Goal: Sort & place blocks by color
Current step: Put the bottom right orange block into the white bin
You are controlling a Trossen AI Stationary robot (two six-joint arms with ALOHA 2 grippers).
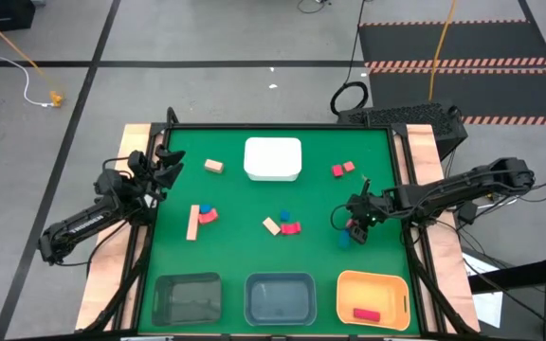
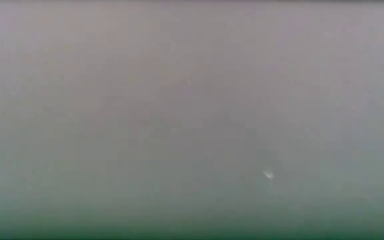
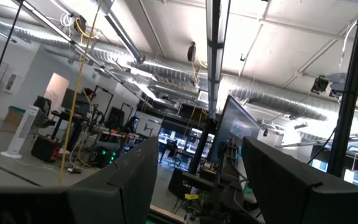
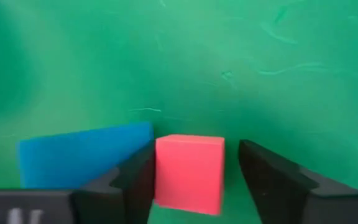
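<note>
My right gripper (image 1: 354, 227) is low over the right part of the green mat, open and pointing down. In the right wrist view a red cube (image 4: 189, 171) sits between its fingers, and a blue block (image 4: 86, 155) lies on the mat just outside one finger. More red, blue and tan blocks lie scattered on the mat: a tan bar (image 1: 193, 223), a red pair (image 1: 343, 169) and a middle cluster (image 1: 284, 224). One red bar (image 1: 366, 314) lies in the orange bin. My left gripper (image 1: 164, 166) waits open at the table's left edge, pointing up. The low view shows only grey blur. My right gripper straddles the red cube from above. One finger (image 4: 135, 183) stands right at the cube's side (image 4: 161, 174), and I cannot tell whether they touch. Between the cube and the other finger (image 4: 272, 180) a strip of green mat shows.
A white tray (image 1: 273, 158) sits at the mat's far middle. Along the near edge stand a dark grey bin (image 1: 188, 298), a blue-grey bin (image 1: 281, 298) and the orange bin (image 1: 396, 289). Bare mat lies between the blocks and the bins.
</note>
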